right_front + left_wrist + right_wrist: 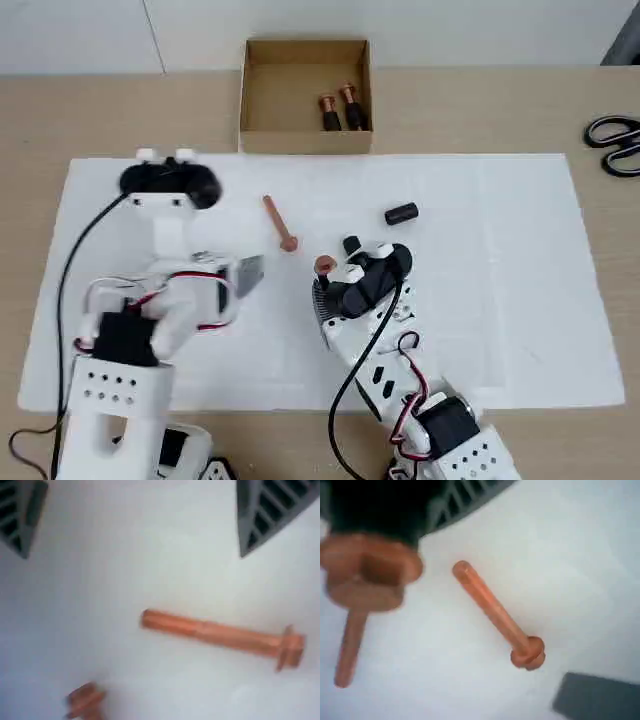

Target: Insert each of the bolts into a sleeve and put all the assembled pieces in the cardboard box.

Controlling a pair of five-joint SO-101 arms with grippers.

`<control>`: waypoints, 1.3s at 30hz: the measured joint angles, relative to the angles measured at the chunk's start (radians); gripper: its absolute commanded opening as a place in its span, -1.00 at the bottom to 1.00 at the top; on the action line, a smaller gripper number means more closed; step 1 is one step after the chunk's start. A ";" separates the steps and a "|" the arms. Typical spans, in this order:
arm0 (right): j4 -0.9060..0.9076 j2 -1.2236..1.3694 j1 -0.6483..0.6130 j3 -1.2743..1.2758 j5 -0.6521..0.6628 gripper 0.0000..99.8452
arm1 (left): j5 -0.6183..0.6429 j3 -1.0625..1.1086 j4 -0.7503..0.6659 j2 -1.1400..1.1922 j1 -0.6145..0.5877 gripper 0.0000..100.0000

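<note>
A loose copper bolt (280,223) (220,635) (495,615) lies flat on the white paper (500,300), in front of the cardboard box (255,100). My left gripper (248,272) (132,555) hovers open just short of it, holding nothing. My right gripper (335,275) is shut on a black sleeve with a bolt (325,265) (367,575) (85,700) already in it, the bolt's head sticking out. A black sleeve (401,213) lies loose to the right. Two assembled pieces (338,108) rest in the box.
Scissors (615,143) lie on the bare table at the far right edge. The two grippers are close together near the middle of the paper. A grey fingertip (595,700) of the left gripper shows near the loose bolt's head.
</note>
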 measured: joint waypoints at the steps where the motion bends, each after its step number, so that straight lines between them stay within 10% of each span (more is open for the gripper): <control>1: 0.002 0.000 0.018 0.000 0.000 -0.99 | -0.038 0.000 0.023 0.000 -0.035 -0.49; 14: 0.235 0.213 0.285 -0.456 0.081 -0.99 | -0.176 0.000 0.109 0.000 -0.129 -0.49; 39: 0.012 2.384 0.270 -2.380 0.118 -0.99 | -0.180 0.028 0.109 0.000 -0.137 -0.49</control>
